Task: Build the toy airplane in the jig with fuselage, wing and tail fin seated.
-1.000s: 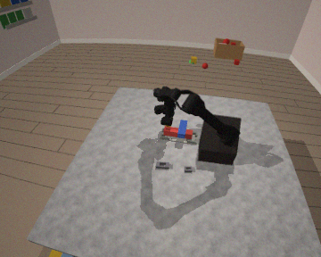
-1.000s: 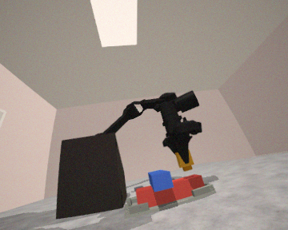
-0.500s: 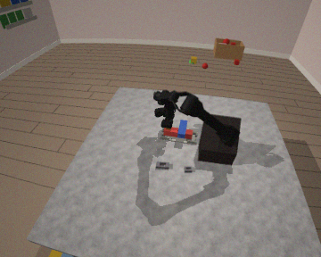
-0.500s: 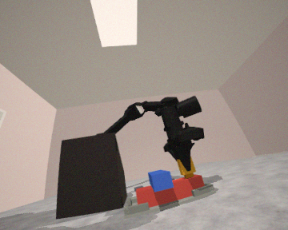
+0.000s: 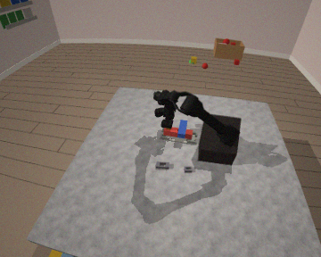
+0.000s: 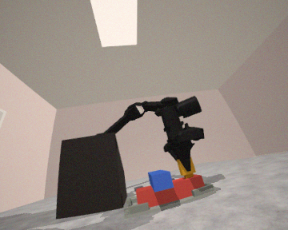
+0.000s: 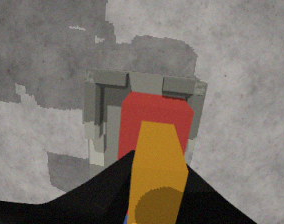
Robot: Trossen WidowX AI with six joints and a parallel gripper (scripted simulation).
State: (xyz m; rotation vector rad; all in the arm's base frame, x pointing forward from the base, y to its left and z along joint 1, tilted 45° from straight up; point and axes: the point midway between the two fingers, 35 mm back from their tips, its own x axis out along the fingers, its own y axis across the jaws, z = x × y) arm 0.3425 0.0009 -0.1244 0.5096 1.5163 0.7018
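Observation:
The red fuselage (image 5: 171,132) (image 6: 146,196) (image 7: 157,107) lies in the grey cradle (image 5: 164,137) (image 6: 137,209) (image 7: 111,79) and looks level. The blue wing (image 5: 183,128) (image 6: 161,180) sits across the fuselage's top; only a sliver shows at the bottom of the wrist view. My gripper (image 5: 167,126) (image 6: 185,164) (image 7: 153,160) is shut on the orange tail fin (image 6: 190,172) (image 7: 157,145), held upright over the tail end. The fin's narrow lower end meets the fuselage top in the exterior view. The tail socket is hidden under the fin, so how deep the tab sits cannot be told.
Two small grey holders (image 5: 162,165) (image 5: 188,169) stand on the mat to one side of the cradle. The black base block (image 5: 218,140) (image 6: 88,176) stands beyond the wing end of the cradle. A brown box (image 5: 228,50) with red balls is far off on the floor.

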